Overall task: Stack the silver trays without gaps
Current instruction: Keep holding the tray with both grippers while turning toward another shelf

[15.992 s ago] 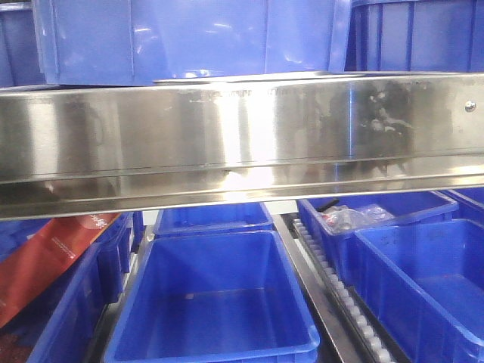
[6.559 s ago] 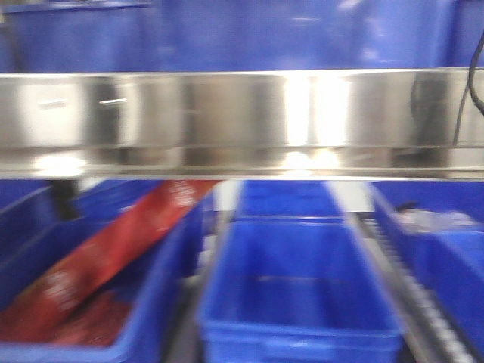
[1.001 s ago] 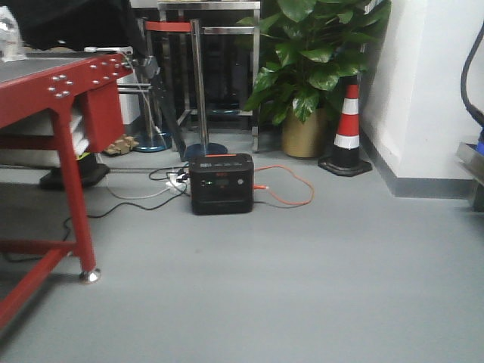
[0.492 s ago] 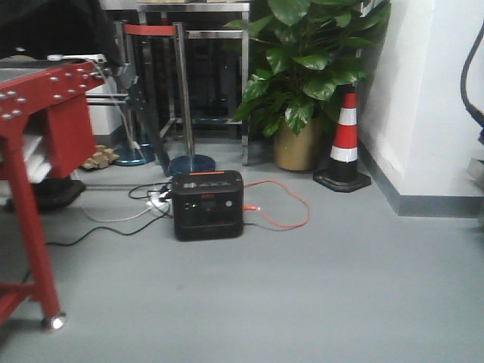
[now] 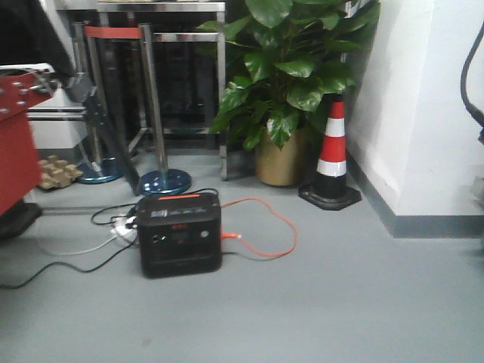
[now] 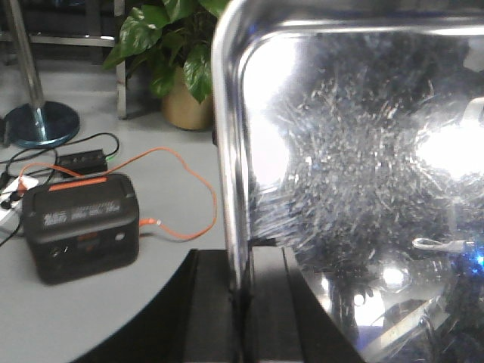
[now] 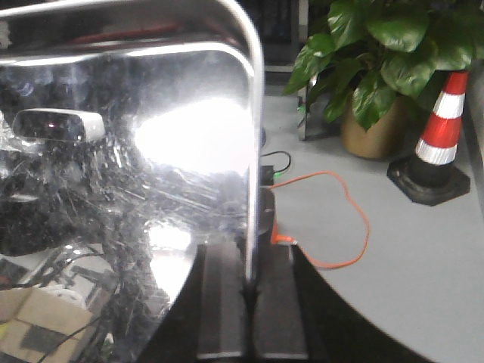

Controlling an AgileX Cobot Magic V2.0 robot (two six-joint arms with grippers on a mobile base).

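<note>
The left gripper (image 6: 243, 302) has its two black fingers pressed together on the rolled rim of a silver tray (image 6: 363, 189), pinching it near a rounded corner. The tray stands on edge and its scratched, shiny face fills the right side of the left wrist view. The right gripper (image 7: 249, 302) pinches a tray rim the same way, with the mirrored face filling the left side of its view; whether both hold one tray cannot be told.

Beyond the tray, on the grey floor (image 5: 363, 302), sits a black power station (image 5: 179, 233). An orange cable (image 5: 265, 227) loops out from its right side. Behind it stand chrome stanchion posts (image 5: 155, 106), a potted plant (image 5: 283, 83) and, just beside the pot by the white wall, a red-and-white traffic cone (image 5: 331, 155).
</note>
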